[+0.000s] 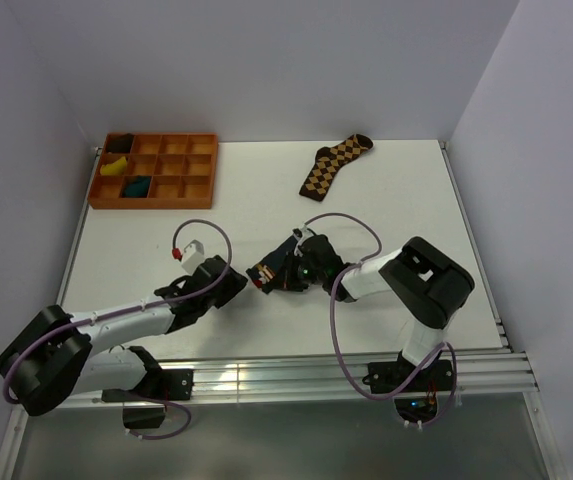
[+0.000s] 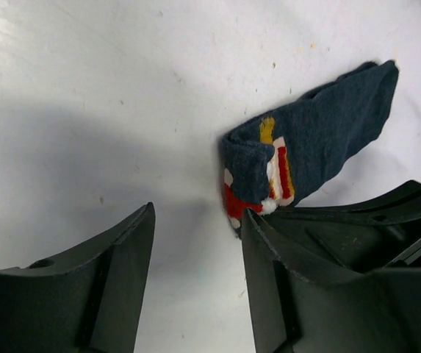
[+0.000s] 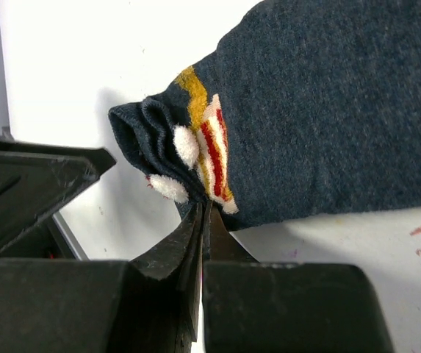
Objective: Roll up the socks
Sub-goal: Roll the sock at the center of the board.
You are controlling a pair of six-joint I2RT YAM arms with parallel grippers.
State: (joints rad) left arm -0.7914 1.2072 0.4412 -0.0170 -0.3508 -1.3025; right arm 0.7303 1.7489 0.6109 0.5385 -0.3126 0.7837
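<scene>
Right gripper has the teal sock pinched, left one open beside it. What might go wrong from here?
The right gripper pinches only the folded edge of the dark teal fabric sock, so it may slip out. The open left gripper has the sock off to one side of its gap, so closing might miss.

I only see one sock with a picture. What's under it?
The white table shows around the sock, whose patched end the right gripper pinches. Layers bunch there, but whatever lies beneath is covered.

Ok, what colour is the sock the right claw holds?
Dark teal sock, patch red, white and yellow; right wrist view.
</scene>
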